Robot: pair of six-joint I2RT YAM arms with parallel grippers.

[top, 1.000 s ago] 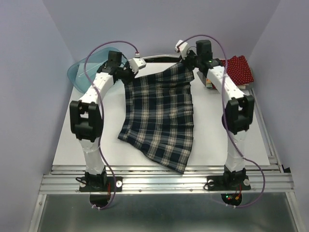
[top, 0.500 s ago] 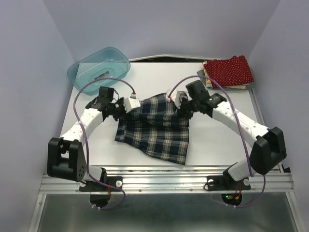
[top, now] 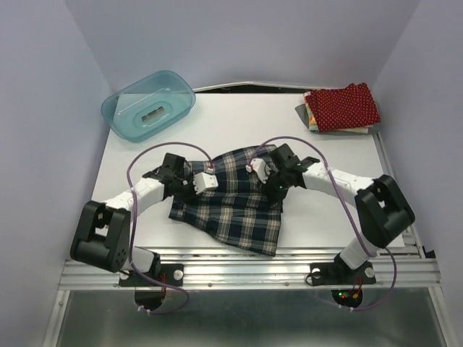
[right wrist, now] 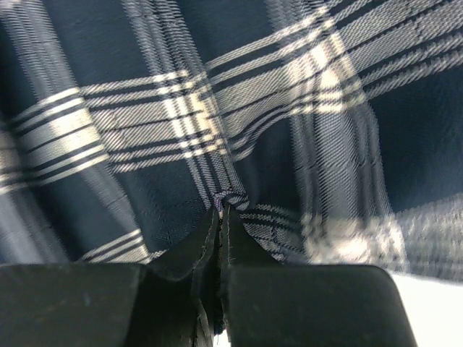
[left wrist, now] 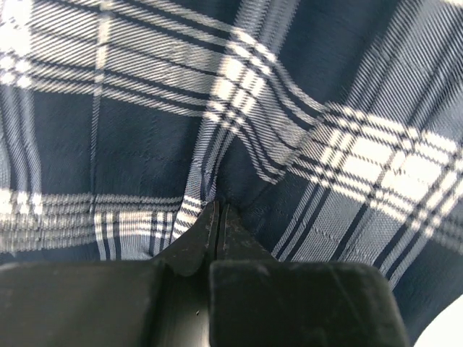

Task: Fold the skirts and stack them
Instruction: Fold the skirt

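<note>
**Both pincers closed on the plaid skirt at the middle of the table**

At the far left corner of the white table (top: pixel 239 130) stands a teal plastic bin (top: pixel 148 105), well apart from the cloth.

The left arm lies low over the table and reaches toward the centre. The left gripper (top: pixel 213 181) sits at the left side of the plaid skirt (top: pixel 231 213), about halfway down. In the left wrist view its two dark fingers (left wrist: pixel 184 249) are pressed together with almost no gap. The plaid skirt (left wrist: pixel 304 144) puckers right at their tips, so the left gripper (left wrist: pixel 219 215) holds a small pinch of this fabric.

The plaid skirt lies between the two grippers, at the middle of the table. Its upper part is bunched between the two pincers, and its lower hem spreads toward the front rail.

The right arm also lies low and reaches to the left. The right gripper (top: pixel 255 168) is at the right side of the same skirt, about halfway down. In the right wrist view the right gripper (right wrist: pixel 221 215) is closed too, and a little knot of the plaid skirt (right wrist: pixel 145 123) is caught at the fingertips (right wrist: pixel 239 249).

At the far right corner the dark red skirt (top: pixel 342 106) with white dots lies folded, well apart from both pincers. A thin edge of the floral skirt (top: pixel 309 119) shows under it.
</note>
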